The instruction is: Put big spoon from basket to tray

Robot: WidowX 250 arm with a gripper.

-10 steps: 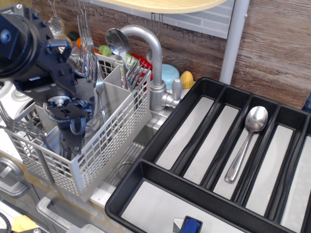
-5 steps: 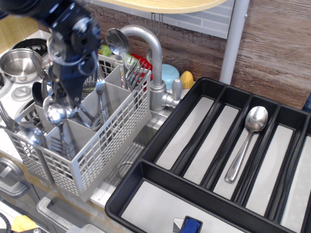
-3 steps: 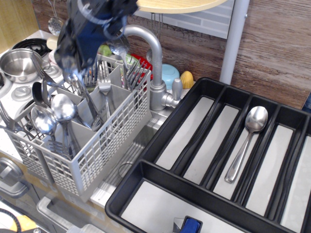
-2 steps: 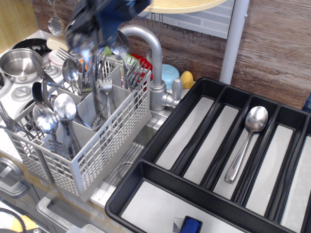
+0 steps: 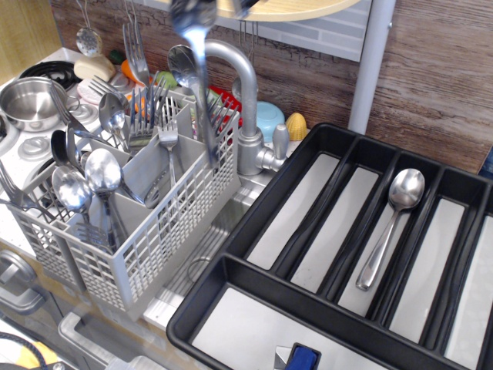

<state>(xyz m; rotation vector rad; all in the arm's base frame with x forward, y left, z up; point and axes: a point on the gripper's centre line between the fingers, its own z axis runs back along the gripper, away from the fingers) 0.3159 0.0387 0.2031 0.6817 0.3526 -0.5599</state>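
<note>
One big spoon (image 5: 198, 69) lifted — faucet (image 5: 239, 85) behind

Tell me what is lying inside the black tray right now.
Inside the tray, one steel spoon lies in a long middle compartment, bowl toward the wall. The other visible compartments show bare grey bottoms. A blue object sits at the front edge; the tray's right end is out of frame.

one basket (image 5: 154, 231), one tray (image 5: 254, 223), one pot (image 5: 29, 99)
</note>
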